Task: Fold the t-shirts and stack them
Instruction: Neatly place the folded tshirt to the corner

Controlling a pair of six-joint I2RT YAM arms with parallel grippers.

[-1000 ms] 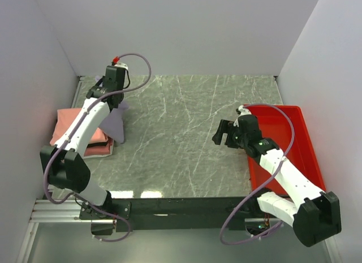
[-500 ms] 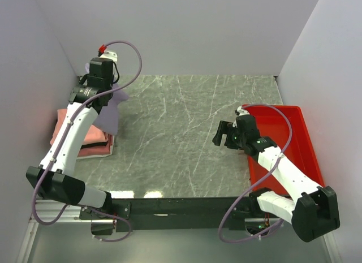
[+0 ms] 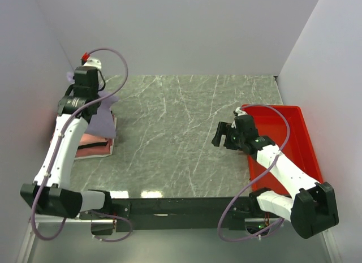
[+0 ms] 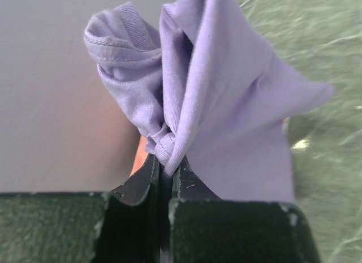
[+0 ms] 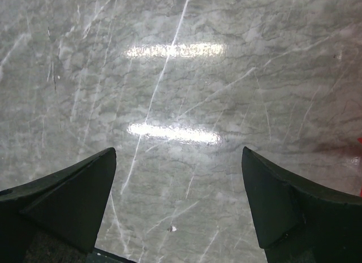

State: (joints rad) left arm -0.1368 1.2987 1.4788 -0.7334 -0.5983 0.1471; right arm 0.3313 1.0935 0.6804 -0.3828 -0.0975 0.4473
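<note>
Your left gripper (image 4: 165, 166) is pinching the lavender shirt (image 4: 226, 99) over the pink stack (image 3: 90, 145); right gripper (image 5: 178, 178) hangs, fingers spread.

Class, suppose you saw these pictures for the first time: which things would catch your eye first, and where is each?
The lavender t-shirt hangs bunched from the shut left gripper at the far left of the table, over a folded pink stack. A bright red tray sits at the right edge, beside the open, empty right gripper.
</note>
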